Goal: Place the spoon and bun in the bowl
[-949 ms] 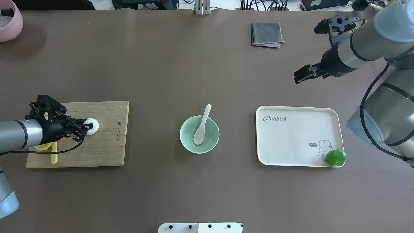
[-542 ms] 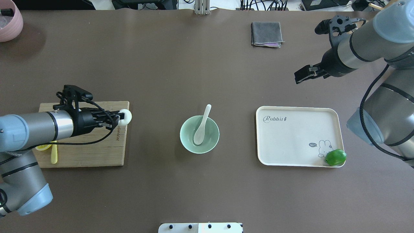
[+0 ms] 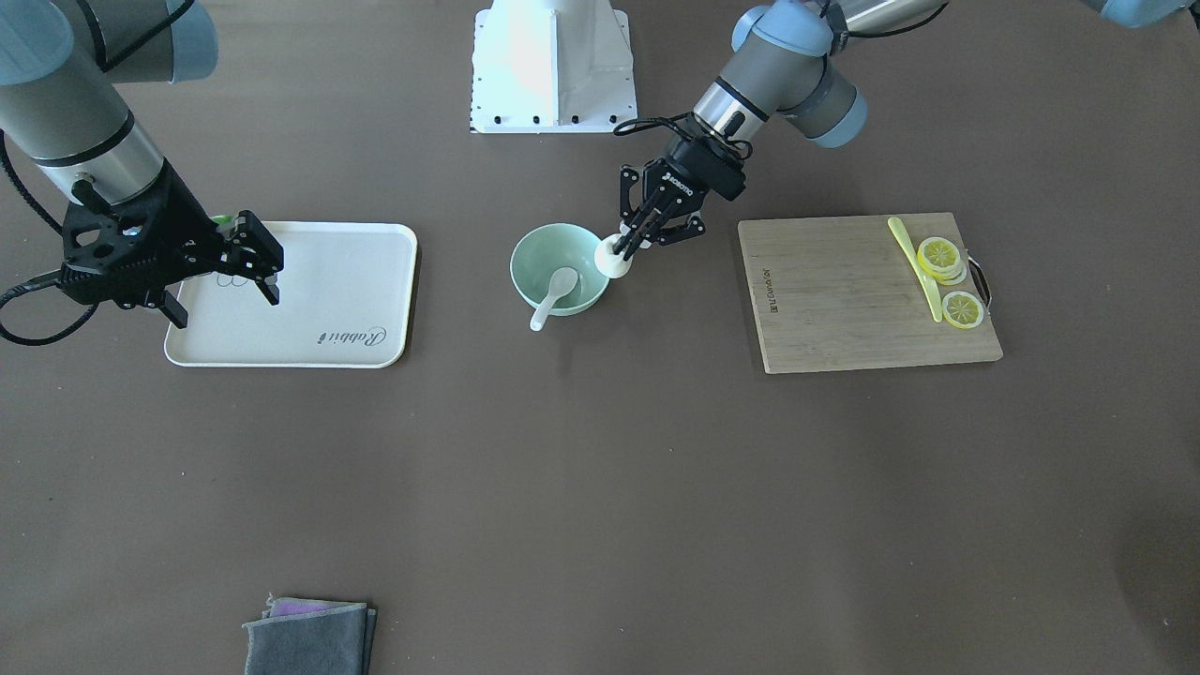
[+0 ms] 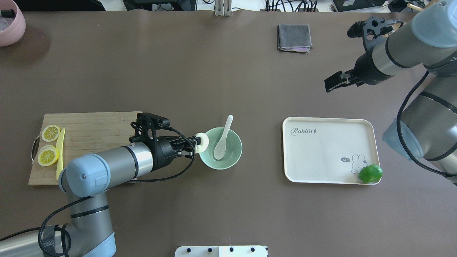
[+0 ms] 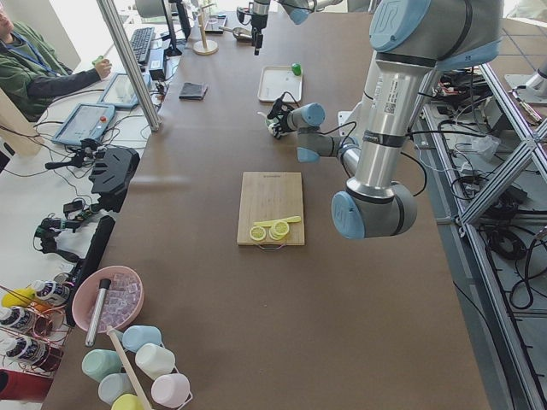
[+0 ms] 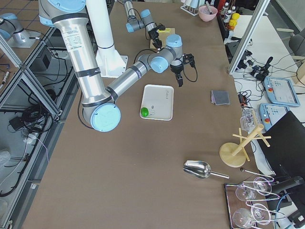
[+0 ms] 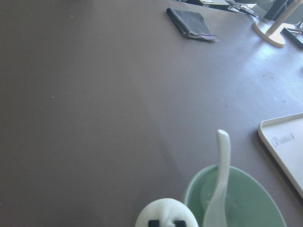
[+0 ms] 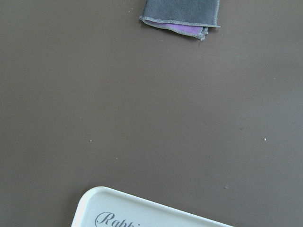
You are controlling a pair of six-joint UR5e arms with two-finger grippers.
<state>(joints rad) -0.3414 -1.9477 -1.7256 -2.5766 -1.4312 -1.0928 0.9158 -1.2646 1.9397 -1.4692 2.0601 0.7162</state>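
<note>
The pale mint-green bowl (image 4: 232, 151) stands mid-table. The white spoon (image 4: 223, 138) lies in it, scoop down, handle over the far rim. It also shows in the front view (image 3: 553, 291) and the left wrist view (image 7: 218, 184). My left gripper (image 4: 198, 142) is shut on the white bun (image 4: 202, 142) and holds it over the bowl's left rim (image 3: 562, 246). The bun shows in the front view (image 3: 611, 262) and the left wrist view (image 7: 163, 213). My right gripper (image 4: 327, 87) is open and empty, high over the table beyond the tray.
A wooden cutting board (image 4: 89, 130) at the left carries lemon slices (image 4: 50, 132) and a yellow-green knife (image 4: 60, 153). A cream tray (image 4: 321, 153) at the right holds a lime (image 4: 370, 173). A grey cloth (image 4: 294, 36) lies at the far side; a pink bowl (image 4: 10, 25) stands far left.
My left gripper has lifted the bun off the cutting board and carried it right to the bowl's left rim. The right arm has not moved.
</note>
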